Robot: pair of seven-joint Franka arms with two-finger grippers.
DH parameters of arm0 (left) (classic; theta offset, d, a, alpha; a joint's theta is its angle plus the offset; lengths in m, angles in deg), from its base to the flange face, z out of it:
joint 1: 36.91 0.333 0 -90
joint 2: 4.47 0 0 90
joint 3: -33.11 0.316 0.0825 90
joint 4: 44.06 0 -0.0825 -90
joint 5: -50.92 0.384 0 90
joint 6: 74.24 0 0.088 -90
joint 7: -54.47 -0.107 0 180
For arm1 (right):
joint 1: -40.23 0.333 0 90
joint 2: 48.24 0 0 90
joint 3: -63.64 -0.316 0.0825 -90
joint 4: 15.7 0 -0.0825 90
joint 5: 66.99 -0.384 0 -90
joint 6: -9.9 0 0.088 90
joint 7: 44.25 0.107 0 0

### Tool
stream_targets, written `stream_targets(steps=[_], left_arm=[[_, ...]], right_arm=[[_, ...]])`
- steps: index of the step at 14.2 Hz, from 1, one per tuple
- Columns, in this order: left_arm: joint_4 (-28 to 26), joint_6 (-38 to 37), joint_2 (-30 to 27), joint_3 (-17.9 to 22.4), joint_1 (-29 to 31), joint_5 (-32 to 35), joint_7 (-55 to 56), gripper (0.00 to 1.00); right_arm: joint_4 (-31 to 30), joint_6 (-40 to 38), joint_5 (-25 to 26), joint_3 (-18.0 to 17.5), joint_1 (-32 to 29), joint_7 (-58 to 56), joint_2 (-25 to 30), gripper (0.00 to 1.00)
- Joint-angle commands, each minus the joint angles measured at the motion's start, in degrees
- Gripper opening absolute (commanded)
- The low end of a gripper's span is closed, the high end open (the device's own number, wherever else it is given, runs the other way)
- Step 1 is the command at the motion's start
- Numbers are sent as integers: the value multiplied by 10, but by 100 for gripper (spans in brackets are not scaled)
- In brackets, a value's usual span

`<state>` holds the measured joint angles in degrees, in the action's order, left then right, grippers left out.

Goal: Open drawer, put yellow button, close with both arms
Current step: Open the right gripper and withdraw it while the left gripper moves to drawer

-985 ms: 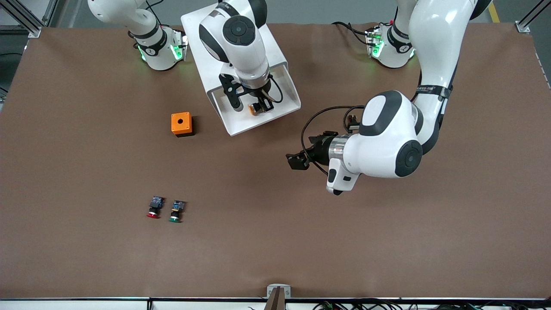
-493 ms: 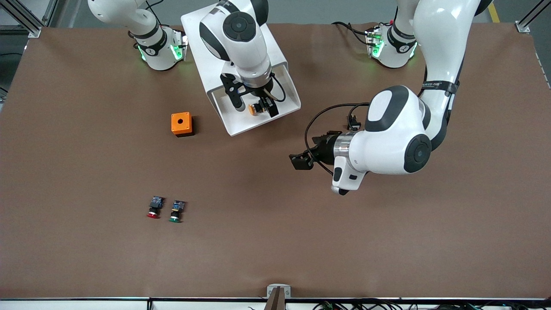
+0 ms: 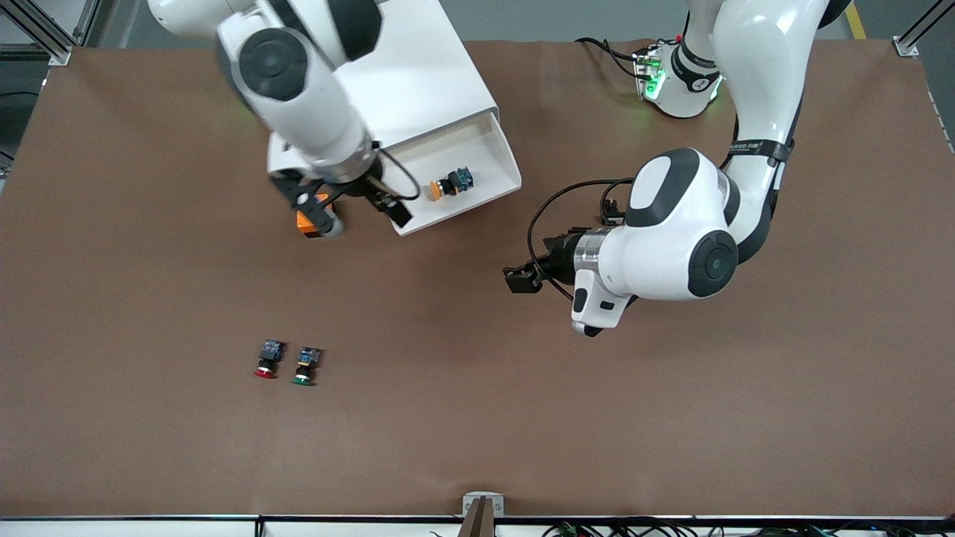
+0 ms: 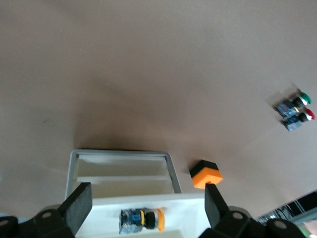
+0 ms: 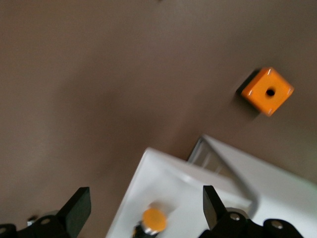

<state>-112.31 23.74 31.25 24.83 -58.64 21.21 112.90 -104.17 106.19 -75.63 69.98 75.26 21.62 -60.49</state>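
The drawer (image 3: 498,153) stands pulled out from the white cabinet (image 3: 418,74). The yellow button (image 3: 450,184) lies on its side in the drawer, with nothing holding it. My right gripper (image 3: 357,211) is open and empty, over the table between the drawer's corner and the orange box. The right wrist view shows its wide-open fingers (image 5: 77,210), the button (image 5: 154,219) and the drawer (image 5: 168,183). My left gripper (image 3: 520,280) is open and empty, high over the table nearer the front camera than the drawer. The left wrist view shows the button (image 4: 142,220) in the drawer (image 4: 188,208).
An orange box (image 3: 304,221) with a hole on top sits beside the drawer, partly hidden under my right gripper; it also shows in both wrist views (image 5: 267,90) (image 4: 206,174). A red-capped button (image 3: 267,360) and a green-capped button (image 3: 306,366) lie nearer the front camera.
My right gripper let go of the yellow button, which now lies in the drawer. The right arm swung away toward its own end of the table. The left arm barely shifted.
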Motion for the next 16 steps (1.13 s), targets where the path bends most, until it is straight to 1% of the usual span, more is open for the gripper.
stream_targets(steps=[1, 4, 7, 9, 10, 13, 16], left_arm=[[-18, 42, -18, -1, -21, 42, 6, 100], [-29, 63, -31, -1, -45, 97, 29, 100], [-38, 79, -32, -1, -71, 165, 86, 100], [-54, 96, -35, -2, -85, 202, 122, 100], [-71, 111, -46, -2, -93, 214, 128, 100], [-144, 162, -74, -2, -116, 234, 141, 100], [-174, 173, -80, -2, -140, 258, 172, 100]], right_arm=[[2, -50, 11, -11, -74, -165, 21, 100], [2, -98, 36, -11, -152, -342, 47, 100], [2, -118, 52, -11, -214, -478, 62, 100], [1, -120, 78, -11, -239, -540, 69, 100], [1, -120, 81, -11, -253, -566, 70, 100], [2, -119, 82, -10, -292, -620, 74, 100], [5, -119, 84, -10, -328, -677, 74, 100]])
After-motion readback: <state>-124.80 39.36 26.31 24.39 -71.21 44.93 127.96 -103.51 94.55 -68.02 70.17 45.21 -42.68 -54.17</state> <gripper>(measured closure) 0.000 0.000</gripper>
